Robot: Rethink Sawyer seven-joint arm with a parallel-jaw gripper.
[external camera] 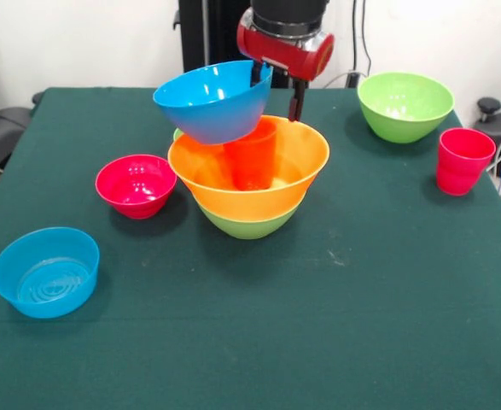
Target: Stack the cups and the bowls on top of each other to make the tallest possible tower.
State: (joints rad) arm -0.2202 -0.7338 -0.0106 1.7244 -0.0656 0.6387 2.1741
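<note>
My gripper [276, 92] hangs at the back centre, open around the right rim of the big blue bowl [212, 102]. The bowl is tilted, just above the left rim of the very wide orange bowl [305, 158]. That orange bowl sits nested in a big green bowl [250, 224], and an orange cup [252, 158] stands inside it. Together they form a low stack at the table's middle. A small red bowl [136, 184] stands to its left. A small blue bowl [47, 272] is at the front left. A second big green bowl [404, 106] and a red cup [463, 161] stand at the right. The yellow cup is out of view.
A sliver of green [177, 134] shows behind the tilted blue bowl, and I cannot tell what it is. The dark green tablecloth [361, 325] covers the table. Dark equipment and cables lie past the table's right and left edges.
</note>
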